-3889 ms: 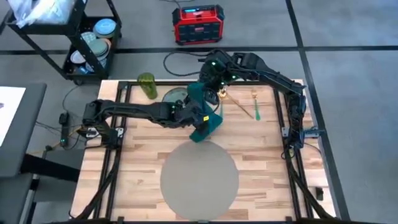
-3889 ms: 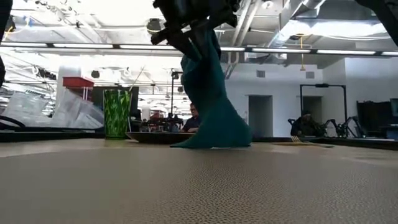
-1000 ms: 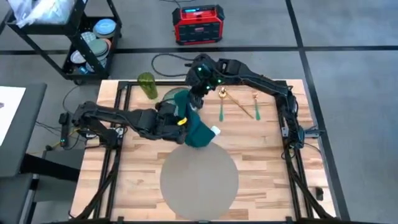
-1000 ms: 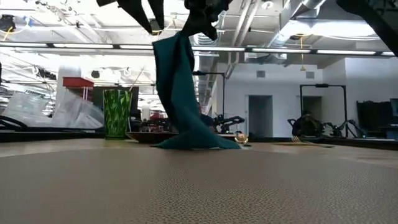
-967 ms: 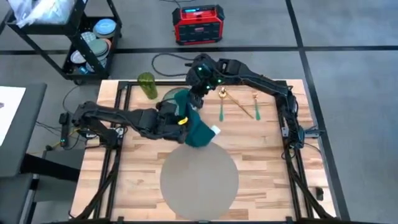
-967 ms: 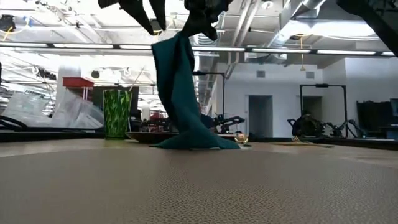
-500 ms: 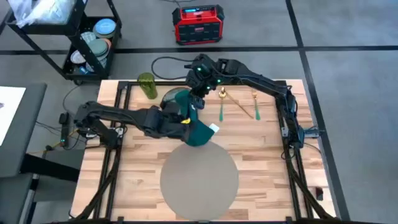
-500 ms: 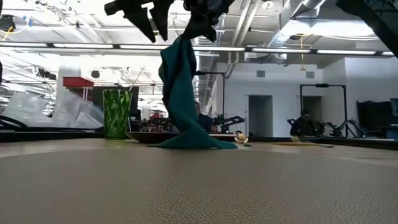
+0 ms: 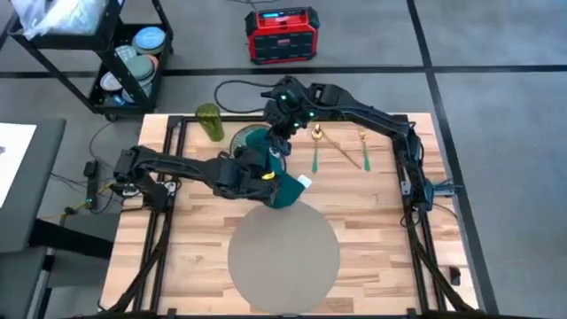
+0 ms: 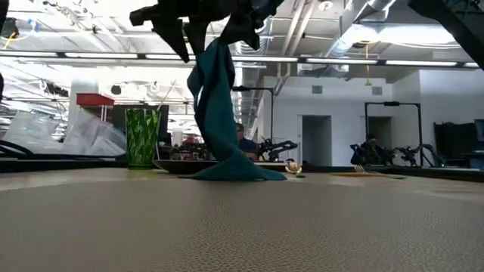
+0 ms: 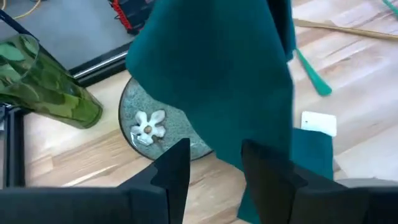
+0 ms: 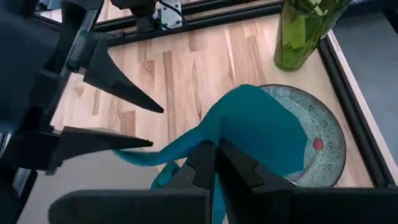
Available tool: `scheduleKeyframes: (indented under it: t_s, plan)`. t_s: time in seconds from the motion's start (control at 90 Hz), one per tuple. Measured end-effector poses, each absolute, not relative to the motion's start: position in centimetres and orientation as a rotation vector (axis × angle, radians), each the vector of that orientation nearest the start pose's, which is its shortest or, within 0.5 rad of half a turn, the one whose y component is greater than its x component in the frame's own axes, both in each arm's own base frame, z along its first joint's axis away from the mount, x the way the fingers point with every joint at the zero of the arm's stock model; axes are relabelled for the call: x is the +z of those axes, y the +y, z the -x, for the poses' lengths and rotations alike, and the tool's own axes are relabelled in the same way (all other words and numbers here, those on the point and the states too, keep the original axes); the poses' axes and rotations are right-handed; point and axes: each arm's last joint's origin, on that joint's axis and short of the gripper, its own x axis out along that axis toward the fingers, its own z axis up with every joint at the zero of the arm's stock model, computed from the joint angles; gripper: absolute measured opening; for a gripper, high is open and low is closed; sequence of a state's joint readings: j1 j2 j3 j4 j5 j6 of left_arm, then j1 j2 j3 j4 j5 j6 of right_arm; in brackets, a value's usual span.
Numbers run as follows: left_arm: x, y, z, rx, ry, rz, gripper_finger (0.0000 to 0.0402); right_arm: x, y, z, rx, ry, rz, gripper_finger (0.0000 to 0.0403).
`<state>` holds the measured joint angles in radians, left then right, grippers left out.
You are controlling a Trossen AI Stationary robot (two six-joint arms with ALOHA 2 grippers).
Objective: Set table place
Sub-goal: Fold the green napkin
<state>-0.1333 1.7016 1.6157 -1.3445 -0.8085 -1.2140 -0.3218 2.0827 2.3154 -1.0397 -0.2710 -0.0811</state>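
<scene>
Striped wooden table (image 9: 372, 213), round grey-beige place (image 9: 283, 252)

Count: one round placemat (image 9: 283, 246), one teal cloth napkin (image 9: 282, 184), one floral plate (image 11: 144, 124), one green tumbler (image 9: 209, 121), one green-handled gold fork (image 9: 363, 147), one green-handled spoon, one long gold utensil.

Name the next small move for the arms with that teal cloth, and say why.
Probably ease the open left gripper forward and close it on the hanging teal cloth napkin. The right gripper pinches the napkin's top, its lower end trails on the light wooden table near the round grey-beige placemat, and the left fingers stand apart before the fabric.
</scene>
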Motion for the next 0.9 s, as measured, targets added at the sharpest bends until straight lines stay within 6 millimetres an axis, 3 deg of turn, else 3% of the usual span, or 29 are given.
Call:
scheduleKeyframes:
  t_s: [0.256, 0.689, 0.8, 0.9]
  plan:
    - [32.9, -1.6, -31.5, 1.174, 0.716, 0.365, 0.0127, 37.8, -13.8, -41.7, -0.016, 0.787, -0.146, 0.0000]
    - [31.5, -0.4, -31.6, 1.217, 0.772, 0.330, 0.0125, 37.7, -14.5, -41.3, -0.015, 0.799, -0.157, 0.0000]
    - [30.2, -0.4, -31.9, 1.195, 0.783, 0.360, 0.0105, 37.7, -14.4, -41.3, -0.013, 0.803, -0.157, 0.0000]
    - [29.5, -0.5, -32.0, 1.181, 0.799, 0.378, 0.0048, 37.7, -14.2, -41.4, -0.008, 0.804, -0.156, 0.0000]
